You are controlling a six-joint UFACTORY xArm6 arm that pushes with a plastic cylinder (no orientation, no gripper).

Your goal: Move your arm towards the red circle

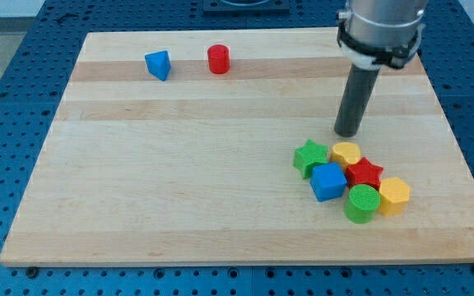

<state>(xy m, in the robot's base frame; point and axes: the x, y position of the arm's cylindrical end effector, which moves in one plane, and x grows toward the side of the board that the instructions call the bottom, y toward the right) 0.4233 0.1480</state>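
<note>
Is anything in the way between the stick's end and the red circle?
No, nothing visible is. My tip sits at the view's right, just above the cluster of blocks. The red circle is up-left of it, with bare board between. The blue triangle sits beyond it, further left.

counter (179, 205): pale wood with lengthwise grain and a slightly darker band near the 12 o'clock edge
surround (6, 66): blue, dotted with a regular grid of holes
red circle (218, 59): plain red
blue triangle (159, 65): plain blue
green star (309, 157): green
yellow block (346, 153): yellow
red star (365, 173): red
blue cube (328, 182): blue
green cylinder (362, 203): green, ridged top
yellow hexagon (394, 196): yellow
rod (356, 99): dark grey
my tip (348, 134): dark grey
</note>
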